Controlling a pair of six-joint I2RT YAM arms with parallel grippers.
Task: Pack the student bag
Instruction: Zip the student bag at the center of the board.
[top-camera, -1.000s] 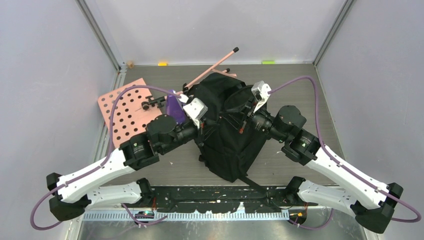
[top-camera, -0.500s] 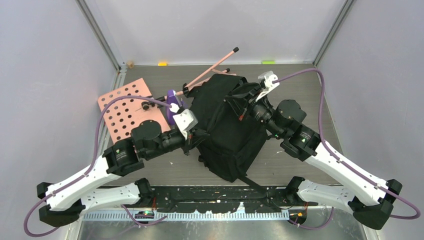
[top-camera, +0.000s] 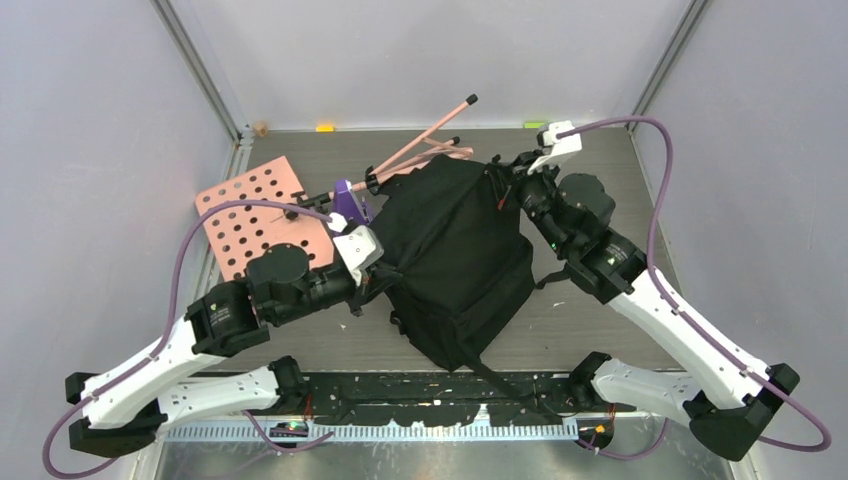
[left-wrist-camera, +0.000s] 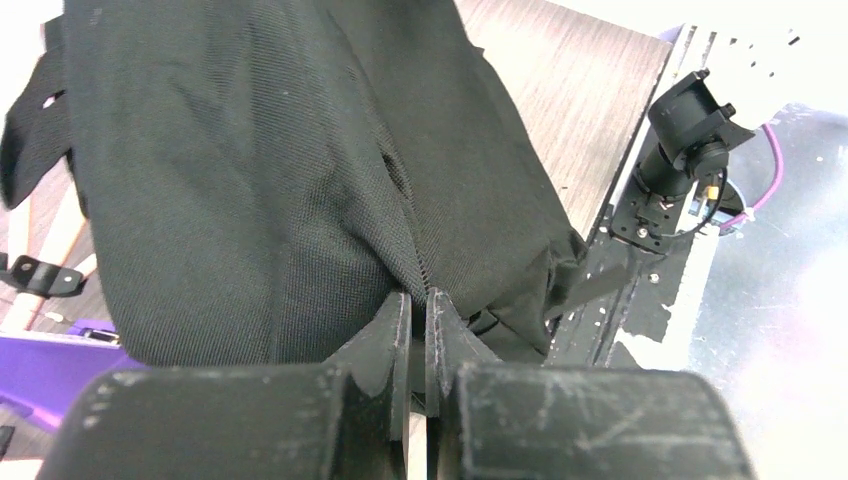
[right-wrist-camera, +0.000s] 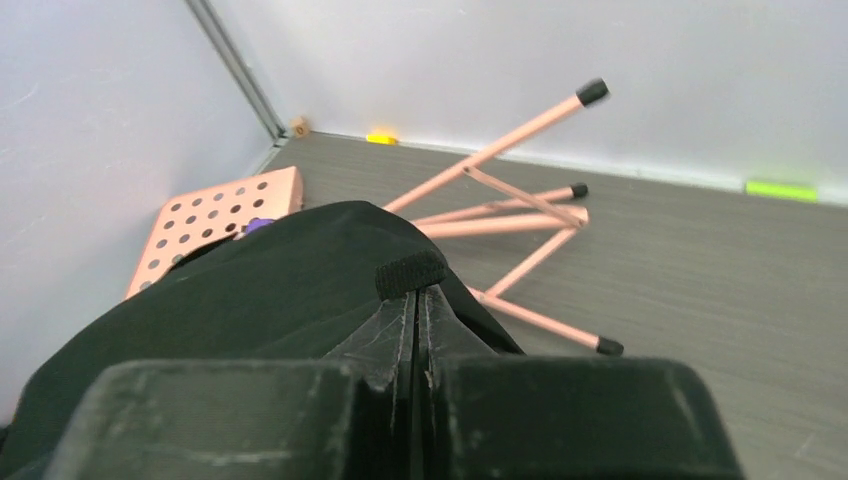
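Note:
The student bag (top-camera: 455, 255), a large black fabric backpack, lies in the middle of the table, stretched between both arms. My left gripper (top-camera: 372, 283) is at its left side. In the left wrist view that gripper (left-wrist-camera: 418, 298) is shut on a fold of the bag's fabric (left-wrist-camera: 250, 170). At the bag's far right corner is my right gripper (top-camera: 503, 178). The right wrist view shows this gripper (right-wrist-camera: 416, 295) shut on the bag's edge just under a black webbing loop (right-wrist-camera: 410, 272), with the bag (right-wrist-camera: 250, 290) sloping away to the left.
A pink board with round holes (top-camera: 255, 215) lies left of the bag, with a purple object (top-camera: 347, 200) at its edge. A pink stand with thin black-tipped legs (top-camera: 425, 140) lies behind the bag. Grey walls close in on three sides.
The left arm has drawn back to the left and nearer, the right gripper has gone up toward the back right. The bag between them has been pulled out flatter.

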